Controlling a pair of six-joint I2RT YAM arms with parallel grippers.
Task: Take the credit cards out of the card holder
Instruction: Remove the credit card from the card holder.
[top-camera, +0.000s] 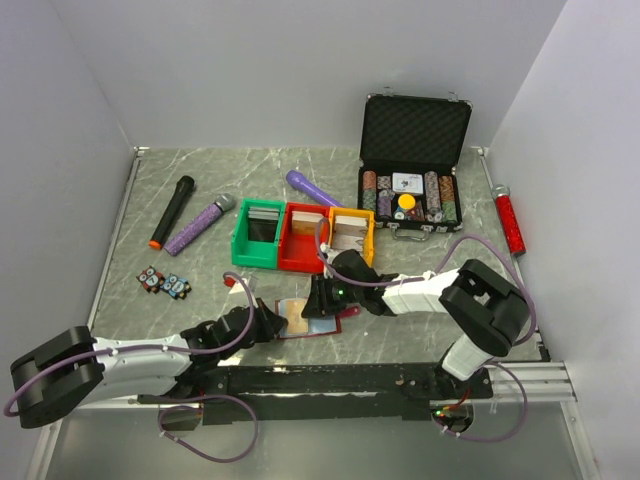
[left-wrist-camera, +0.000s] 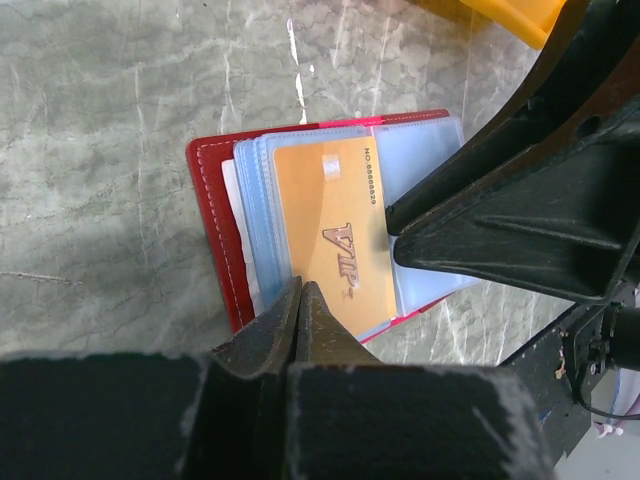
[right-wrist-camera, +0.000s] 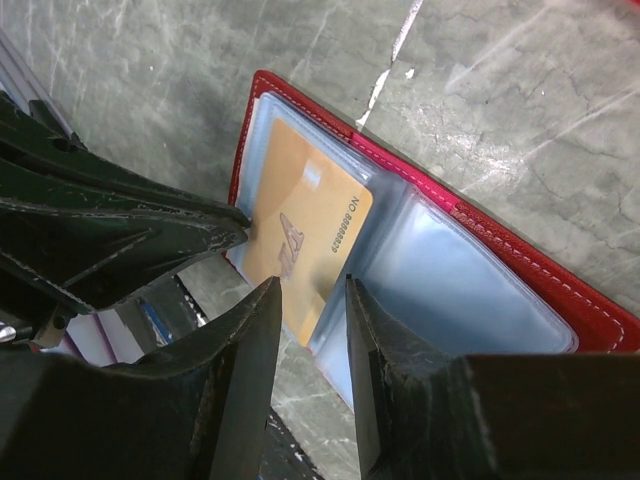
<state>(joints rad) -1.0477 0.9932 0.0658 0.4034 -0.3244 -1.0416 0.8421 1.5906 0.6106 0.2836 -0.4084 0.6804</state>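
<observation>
Dark-red folding card holder (left-wrist-camera: 215, 230) lies open, orange VIP card (left-wrist-camera: 330, 240) still sleeved; left gripper (left-wrist-camera: 300, 295) shut at its 9 o'clock edge, hold unclear; right gripper (right-wrist-camera: 312, 300) part-open, empty, at 12 o'clock.

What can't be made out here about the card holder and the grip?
- Left wrist: whether the shut left gripper pinches the orange card or a sleeve; its tips cover the spot.
- Left wrist: one side of the card holder, behind the right gripper.
- All views: any cards under the orange one; sleeves overlap.
- Top: the holder's contents, too small, under both grippers.
</observation>
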